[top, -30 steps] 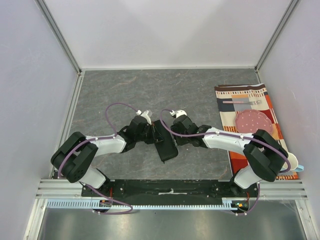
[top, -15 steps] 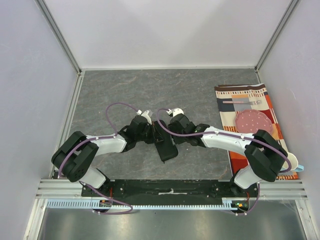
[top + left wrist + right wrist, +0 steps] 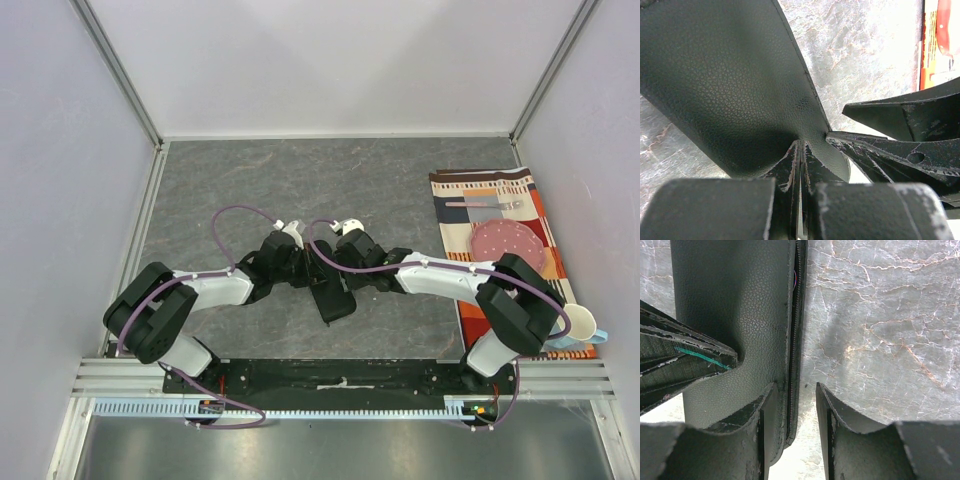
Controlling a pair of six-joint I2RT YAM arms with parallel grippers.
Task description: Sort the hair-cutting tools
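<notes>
Evidently the pouch [image 3: 725,75] is being opened: left end effector [image 3: 801,147] presses on its top face, right end effector [image 3: 795,387] straddles the zip [image 3: 792,340], jaws part-open; next, grip and unzip.

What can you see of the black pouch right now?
The pouch is flat, black and rectangular, with grained leather-like skin and a zipper along one long edge. It lies near the middle of the grey table. The left gripper is shut on its top face; the right gripper stands open astride the zipper edge.
</notes>
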